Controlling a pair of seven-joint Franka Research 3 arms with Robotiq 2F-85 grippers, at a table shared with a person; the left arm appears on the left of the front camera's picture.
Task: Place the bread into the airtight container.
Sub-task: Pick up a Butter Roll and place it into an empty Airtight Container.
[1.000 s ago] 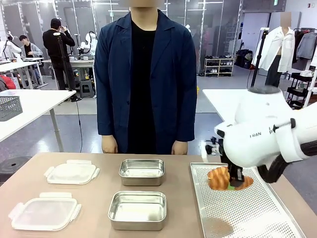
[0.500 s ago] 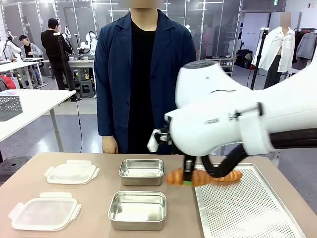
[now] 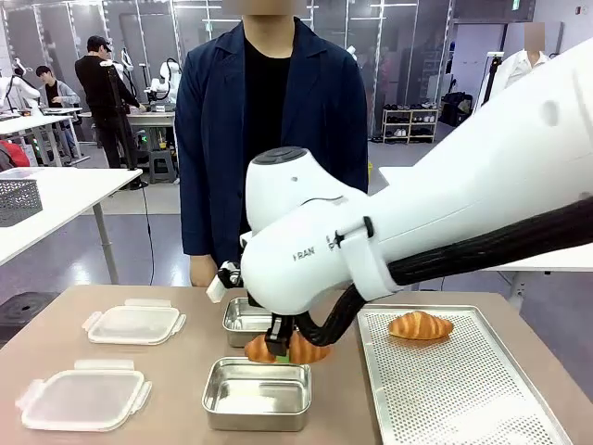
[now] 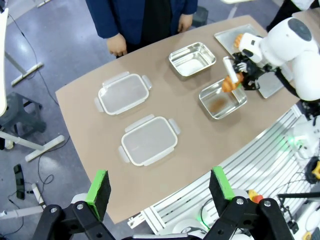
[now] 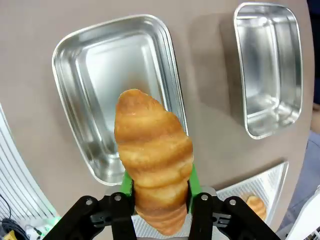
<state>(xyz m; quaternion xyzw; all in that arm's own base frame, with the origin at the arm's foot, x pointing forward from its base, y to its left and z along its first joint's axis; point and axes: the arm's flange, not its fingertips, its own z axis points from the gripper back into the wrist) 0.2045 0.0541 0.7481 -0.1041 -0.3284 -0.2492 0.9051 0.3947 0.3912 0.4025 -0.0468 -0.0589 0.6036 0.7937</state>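
1 croissant [image 5: 152,150] hangs in right end effector [image 5: 160,185] over nearer container [image 5: 107,60].

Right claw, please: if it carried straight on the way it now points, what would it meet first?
Probably the nearer steel container, around its rim; the held croissant would touch first.

Lab hall: white workbenches [image 3: 56,190], shelving [image 3: 410,123]

The containers [image 3: 257,397] are shiny metal, the lids [image 3: 83,399] frosted plastic, the tabletop [image 3: 181,371] matt.
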